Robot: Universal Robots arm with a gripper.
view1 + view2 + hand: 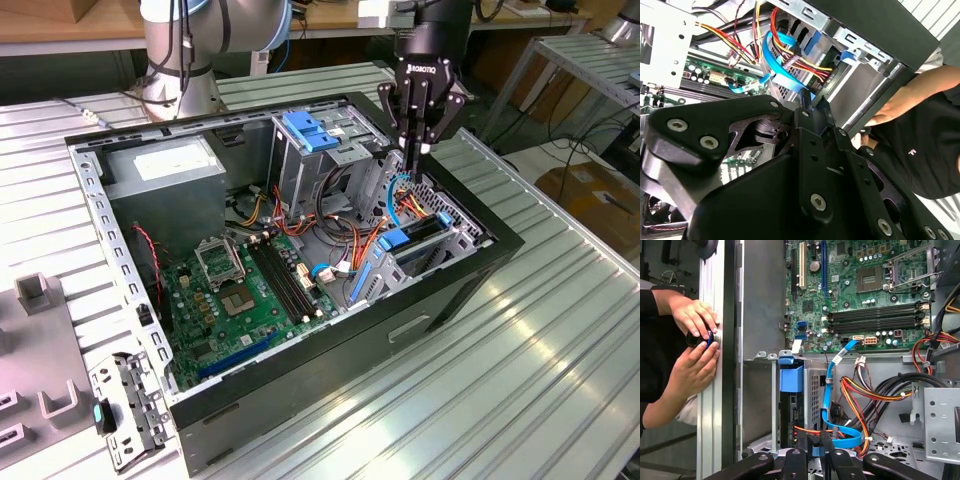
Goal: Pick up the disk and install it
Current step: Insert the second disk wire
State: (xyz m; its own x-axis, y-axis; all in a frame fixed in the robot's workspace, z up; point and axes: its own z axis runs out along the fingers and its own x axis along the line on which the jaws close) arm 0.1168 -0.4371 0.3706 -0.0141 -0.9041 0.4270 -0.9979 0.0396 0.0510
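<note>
An open computer case (455,290) lies on its side on a slatted metal table. The disk (418,232) stands on edge in the drive cage at the case's front corner, its blue rail (395,241) facing the motherboard. In the first wrist view the disk (790,412) shows as a dark slab under a blue tab (791,378). My black gripper (411,158) hangs just above that cage, among blue and orange cables. Its fingers (805,102) are drawn together, with nothing visibly between them. The gripper (813,442) points down at the cables beside the disk.
A person's hands (696,337) rest on the table rail beside the case, holding a small black-and-blue round object. Inside are the green motherboard (240,290), a grey power supply (165,165) and an upper cage with a blue latch (308,130). Grey fixtures (40,290) sit at the exterior view's left.
</note>
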